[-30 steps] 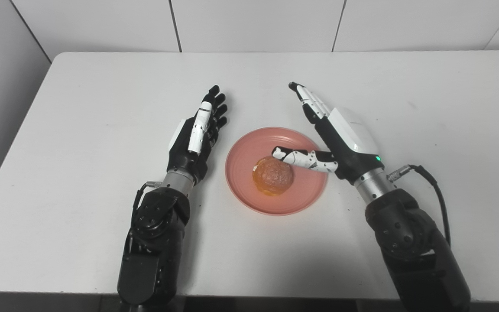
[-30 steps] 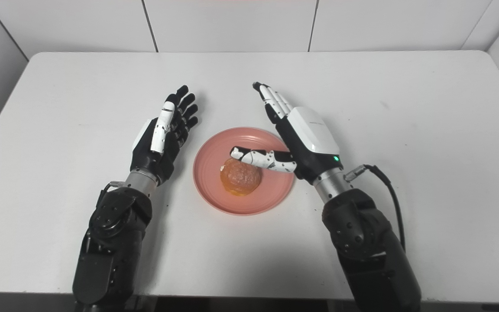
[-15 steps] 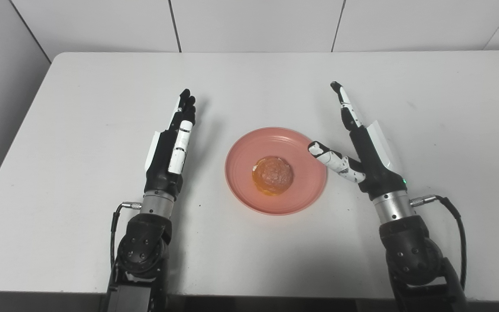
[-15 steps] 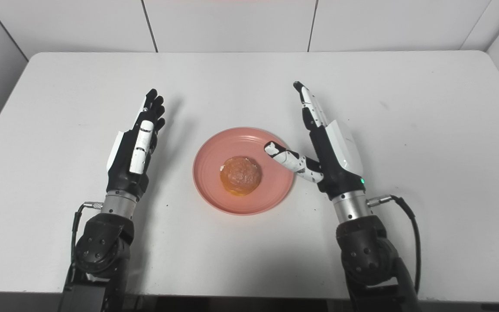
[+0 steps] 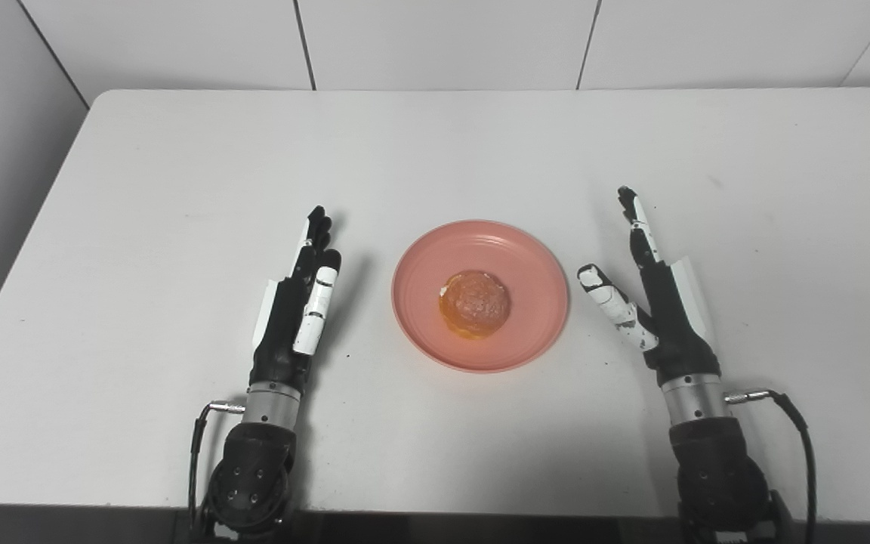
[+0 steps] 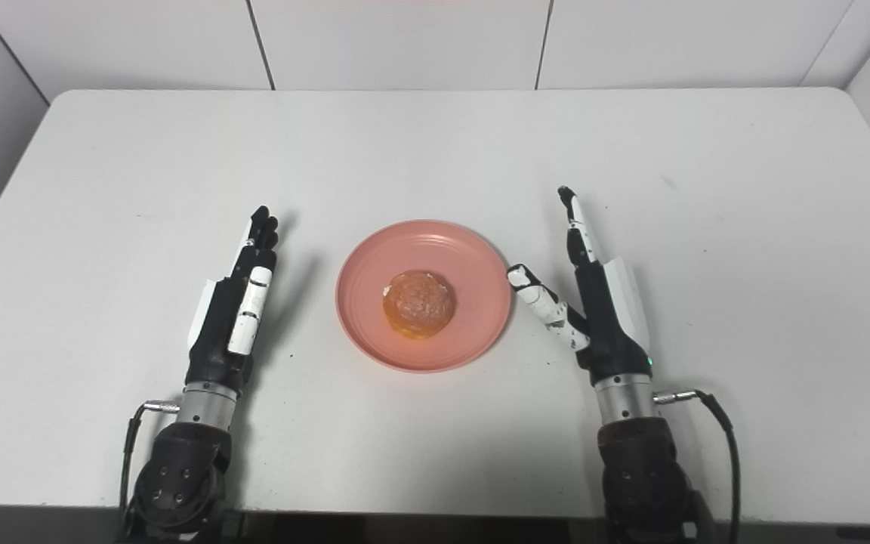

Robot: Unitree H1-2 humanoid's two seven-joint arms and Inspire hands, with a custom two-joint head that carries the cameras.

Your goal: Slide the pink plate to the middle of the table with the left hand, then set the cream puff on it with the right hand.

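We are looking at the cream puff (image 5: 475, 304) sitting in the centre of the pink plate (image 5: 526, 264) at the middle of the white table (image 5: 178, 166). We are holding our left hand (image 5: 297, 310) and right hand (image 5: 658, 302) empty on either side of the plate, fingers extended, the right thumb splaying toward the rim without touching it.

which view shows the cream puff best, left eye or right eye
Nearly a tie. The right eye view shows the cream puff nearer picture centre on the pink plate, unobstructed. The left eye view shows the same top, also clear of both hands.
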